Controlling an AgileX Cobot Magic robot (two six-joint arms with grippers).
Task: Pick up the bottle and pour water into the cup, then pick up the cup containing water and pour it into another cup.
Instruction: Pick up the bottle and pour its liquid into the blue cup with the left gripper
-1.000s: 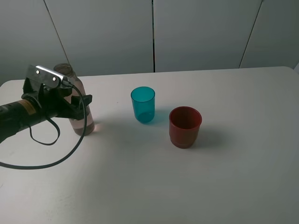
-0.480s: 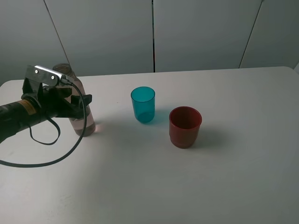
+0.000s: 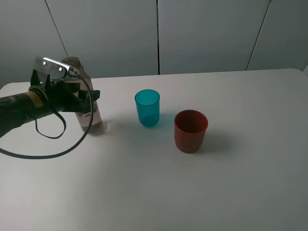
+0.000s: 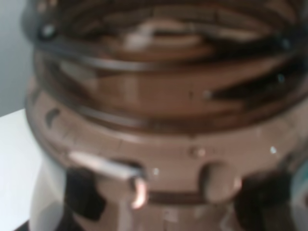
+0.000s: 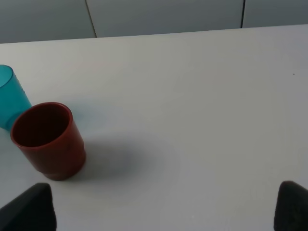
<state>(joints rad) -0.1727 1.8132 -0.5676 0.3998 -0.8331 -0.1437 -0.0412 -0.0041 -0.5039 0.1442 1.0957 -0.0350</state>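
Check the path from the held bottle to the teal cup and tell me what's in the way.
Nothing visible. The left gripper is shut on the bottle, and only bare table lies between it and the teal cup. The red cup stands on the teal cup's far side, off that path.

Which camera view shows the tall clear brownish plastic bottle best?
The exterior high view: the tall clear brownish plastic bottle shows from neck to base, with the left gripper, jaws shut, on its middle. The left wrist view shows only its threaded neck, blurred and near. The right wrist view does not show it.
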